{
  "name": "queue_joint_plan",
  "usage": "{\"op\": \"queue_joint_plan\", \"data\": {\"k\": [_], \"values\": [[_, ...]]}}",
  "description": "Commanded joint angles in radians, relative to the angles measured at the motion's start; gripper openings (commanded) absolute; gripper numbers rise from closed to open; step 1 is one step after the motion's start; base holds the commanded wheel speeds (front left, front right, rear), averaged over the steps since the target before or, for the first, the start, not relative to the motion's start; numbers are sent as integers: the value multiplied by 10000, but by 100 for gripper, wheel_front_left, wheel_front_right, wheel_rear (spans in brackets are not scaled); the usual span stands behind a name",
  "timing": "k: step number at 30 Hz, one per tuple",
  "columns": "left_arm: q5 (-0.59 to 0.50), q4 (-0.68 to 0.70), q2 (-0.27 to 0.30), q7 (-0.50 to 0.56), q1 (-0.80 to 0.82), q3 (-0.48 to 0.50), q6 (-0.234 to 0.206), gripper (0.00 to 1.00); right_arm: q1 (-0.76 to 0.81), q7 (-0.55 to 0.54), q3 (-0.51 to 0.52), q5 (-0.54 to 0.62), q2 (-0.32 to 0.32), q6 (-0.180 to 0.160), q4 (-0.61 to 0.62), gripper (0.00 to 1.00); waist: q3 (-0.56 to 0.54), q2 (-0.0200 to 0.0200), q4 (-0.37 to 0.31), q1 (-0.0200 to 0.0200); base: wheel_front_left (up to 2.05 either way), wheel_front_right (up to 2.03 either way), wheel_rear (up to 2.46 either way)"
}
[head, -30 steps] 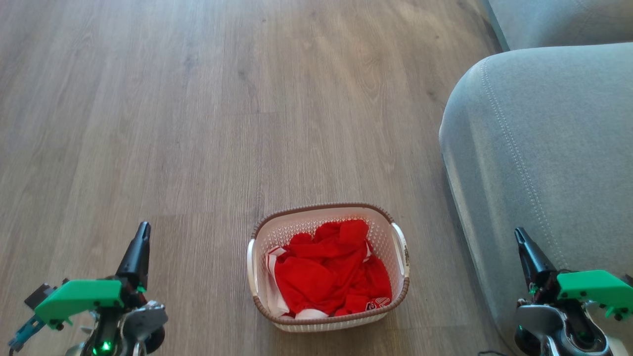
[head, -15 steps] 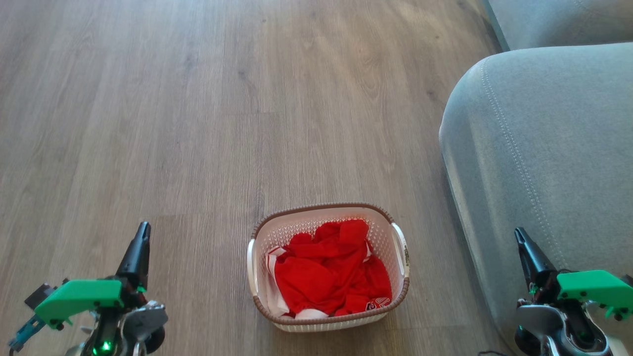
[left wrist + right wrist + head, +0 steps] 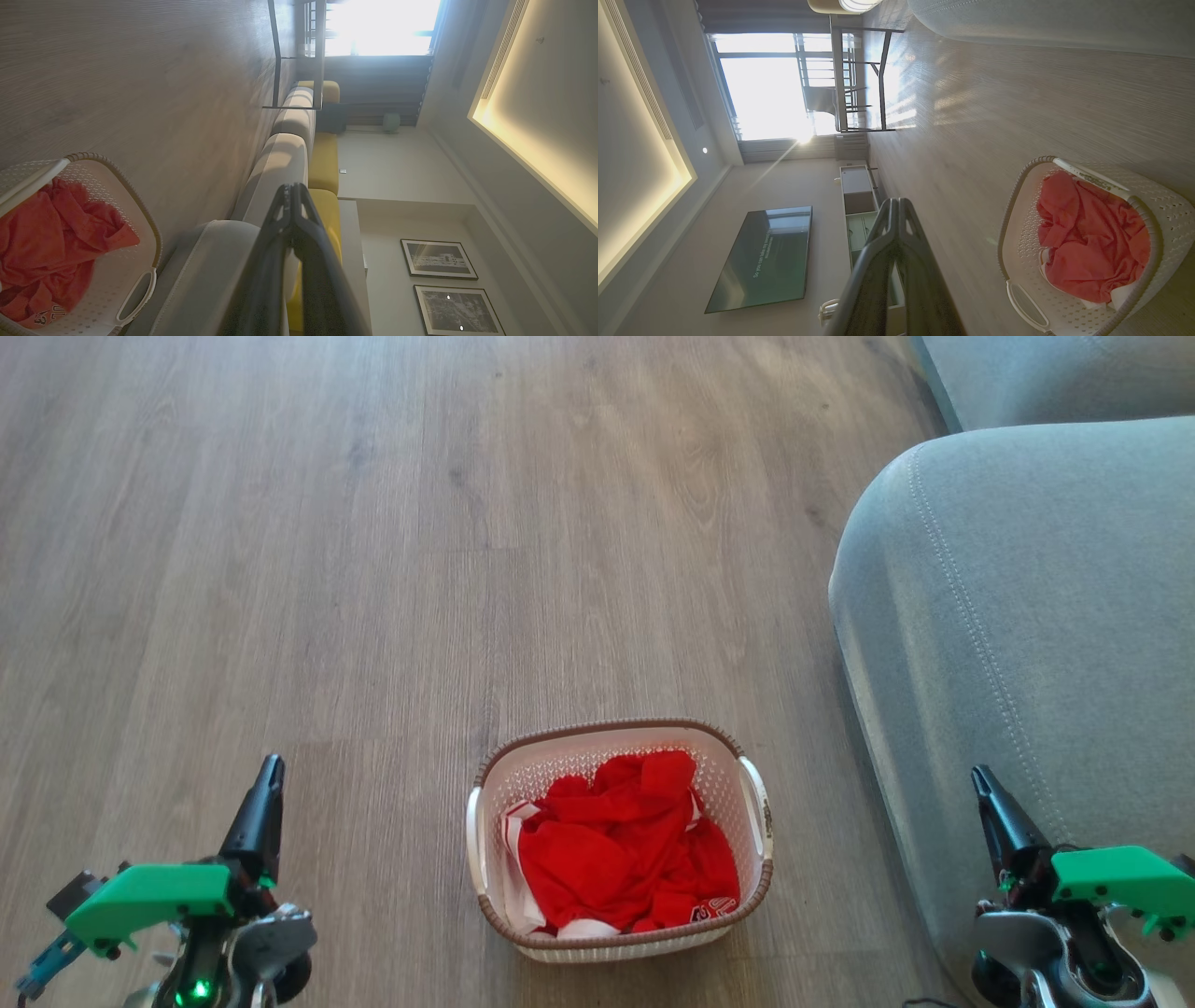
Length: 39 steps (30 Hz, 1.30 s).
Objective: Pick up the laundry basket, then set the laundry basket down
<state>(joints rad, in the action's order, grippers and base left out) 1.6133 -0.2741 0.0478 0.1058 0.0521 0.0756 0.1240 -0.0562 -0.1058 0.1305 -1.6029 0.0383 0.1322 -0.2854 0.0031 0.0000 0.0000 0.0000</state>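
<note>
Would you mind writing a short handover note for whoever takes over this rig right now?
Left gripper: fingers shut, holding nothing, low at the robot's left, apart from the basket.
Right gripper: fingers shut, holding nothing, low at the robot's right, in front of the grey sofa.
Laundry basket: upright on the wooden floor, between the two grippers, with red clothing inside.
Done: nothing that shows; the basket is not grasped.
Left: open the fingers, take the basket, probably by its white side handles, lift it, then set it down.
</note>
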Motion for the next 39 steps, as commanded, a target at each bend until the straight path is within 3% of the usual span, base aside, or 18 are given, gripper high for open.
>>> {"op": "queue_joint_plan", "data": {"k": [1, 39], "values": [[-27, 289, 49, 55, 557, 357, 67, 0, -517, -73, -169, -59, 120, -15, 407, 0, 0, 0, 0, 0, 0, 0, 0], [-41, 290, 37, 68, 559, 373, 67, 0, -517, -73, -169, -59, 120, -15, 407, 0, 0, 0, 0, 0, 0, 0, 0]]}}
